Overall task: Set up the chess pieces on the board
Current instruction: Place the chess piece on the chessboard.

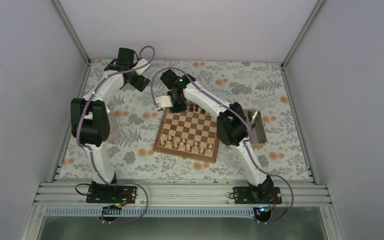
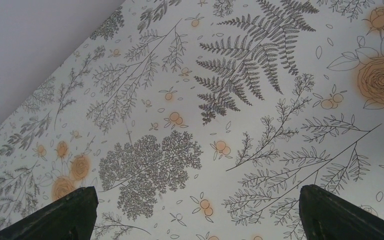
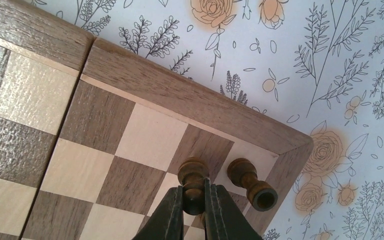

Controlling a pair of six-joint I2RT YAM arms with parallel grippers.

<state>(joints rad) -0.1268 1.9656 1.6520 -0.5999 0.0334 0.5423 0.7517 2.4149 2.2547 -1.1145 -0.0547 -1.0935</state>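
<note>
place: robot lab cell | cues: white panel walls, aluminium frame rail

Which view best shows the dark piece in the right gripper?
Right wrist: the dark piece is pinched in the right gripper at a corner of the board. Top external hides it behind that gripper; left wrist faces floral tablecloth, not the board.

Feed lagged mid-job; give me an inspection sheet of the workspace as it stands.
Surface: floral cloth, lying flat.
Job's things: board centred; dark pieces on its far edge, pale pieces on near rows.
Clutter: tray right of board.
Grippers: left jaws open over bare cloth; right jaws shut on a dark piece beside the corner piece.
Cables: purple leads along left arm and right arm.
Surroundings: white walls, metal rail at near edge.
</note>
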